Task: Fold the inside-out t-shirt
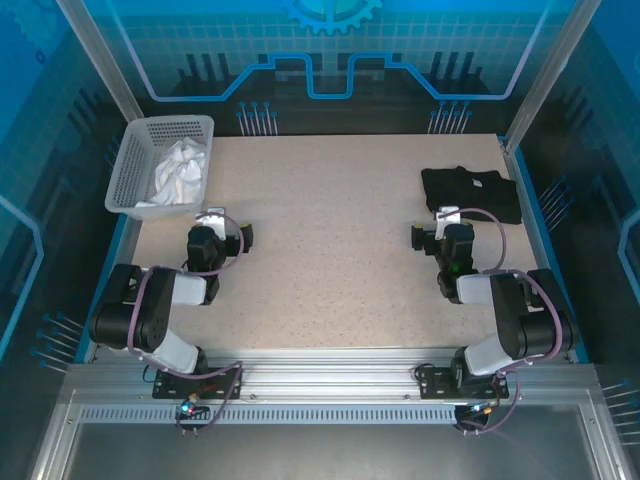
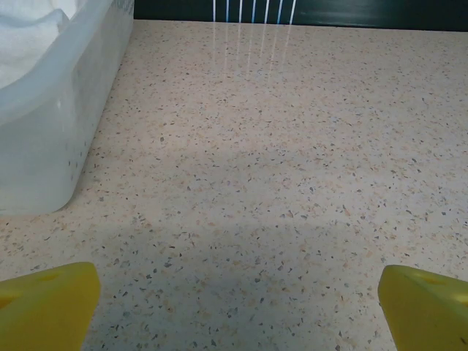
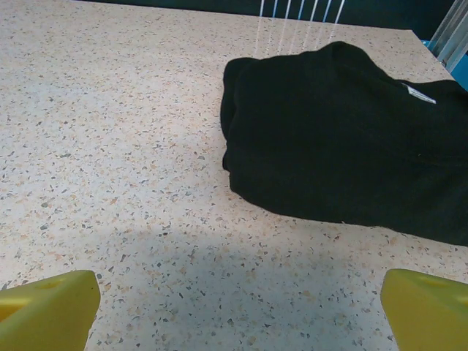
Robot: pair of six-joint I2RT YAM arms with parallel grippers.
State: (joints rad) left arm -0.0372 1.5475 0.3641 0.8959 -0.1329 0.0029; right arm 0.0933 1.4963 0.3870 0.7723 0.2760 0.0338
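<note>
Speckled beige table (image 1: 330, 235) holds, at ten o'clock, the inside-out t-shirt (image 1: 180, 170), crumpled inside a white basket (image 1: 125, 178). We judge it light, soft and limp, so we would pinch a raised fold on top. Left gripper (image 2: 235, 311) stands at the basket's five o'clock, fingers spread wide. Right gripper (image 3: 238, 311), also spread, faces the black folded garment (image 1: 470, 193) at two o'clock.
</note>
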